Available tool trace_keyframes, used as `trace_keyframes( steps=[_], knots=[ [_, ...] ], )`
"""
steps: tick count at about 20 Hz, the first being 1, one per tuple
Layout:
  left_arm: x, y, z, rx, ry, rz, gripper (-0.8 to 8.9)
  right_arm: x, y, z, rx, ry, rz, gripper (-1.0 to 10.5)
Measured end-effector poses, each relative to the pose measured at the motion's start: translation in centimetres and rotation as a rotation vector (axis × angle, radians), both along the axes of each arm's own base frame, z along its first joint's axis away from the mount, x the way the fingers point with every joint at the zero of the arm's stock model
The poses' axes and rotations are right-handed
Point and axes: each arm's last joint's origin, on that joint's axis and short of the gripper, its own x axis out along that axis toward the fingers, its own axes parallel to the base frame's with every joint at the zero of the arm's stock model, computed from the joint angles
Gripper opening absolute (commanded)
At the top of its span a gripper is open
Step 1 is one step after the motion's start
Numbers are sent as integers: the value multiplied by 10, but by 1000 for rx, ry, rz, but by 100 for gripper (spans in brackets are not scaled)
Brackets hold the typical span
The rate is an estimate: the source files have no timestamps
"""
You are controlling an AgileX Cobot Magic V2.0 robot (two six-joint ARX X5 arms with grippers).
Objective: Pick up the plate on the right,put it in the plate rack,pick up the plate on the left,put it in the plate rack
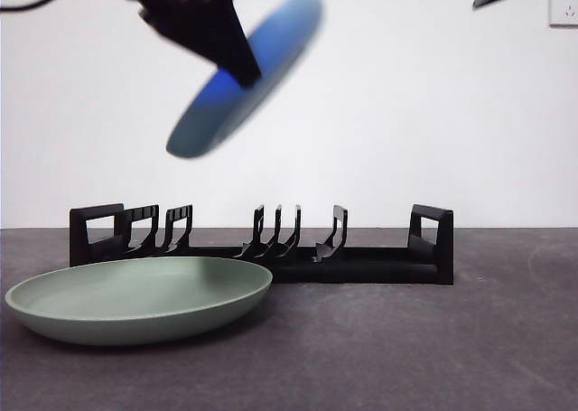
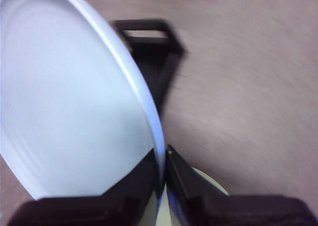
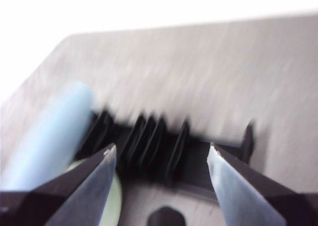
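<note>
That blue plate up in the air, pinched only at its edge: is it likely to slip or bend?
The blue plate probably stays stiff: it keeps its shape tilted, held only at the rim. Its smooth rim in the left gripper might slip. It is likely light, since one edge pinch carries it.

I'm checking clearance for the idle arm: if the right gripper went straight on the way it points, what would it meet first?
Probably the plate rack: it lies straight ahead between the open jaws of the right gripper. The picture is blurred, so depth is uncertain.

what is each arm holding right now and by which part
The left end effector is shut on the rim of the blue plate, held tilted in the air above the plate rack. The right end effector is open and holds nothing.
</note>
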Motion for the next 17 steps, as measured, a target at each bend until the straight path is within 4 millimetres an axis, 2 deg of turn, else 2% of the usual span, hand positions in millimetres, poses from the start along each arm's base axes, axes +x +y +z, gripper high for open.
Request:
trace_keyframes(
  steps=[4, 7, 12, 17],
  knots=[
    [37, 31, 40, -289, 62, 25, -9, -4, -3, 6, -5, -35, -38, 312],
    [56, 57, 51, -472, 103, 0, -9, -4, -3, 6, -4, -34, -38, 312],
    [80, 91, 52, -635, 191, 13, -9, -4, -3, 6, -5, -35, -38, 311],
    [106, 109, 31, -674, 278, 107, -9, -4, -3, 6, -5, -35, -38, 312]
  ],
)
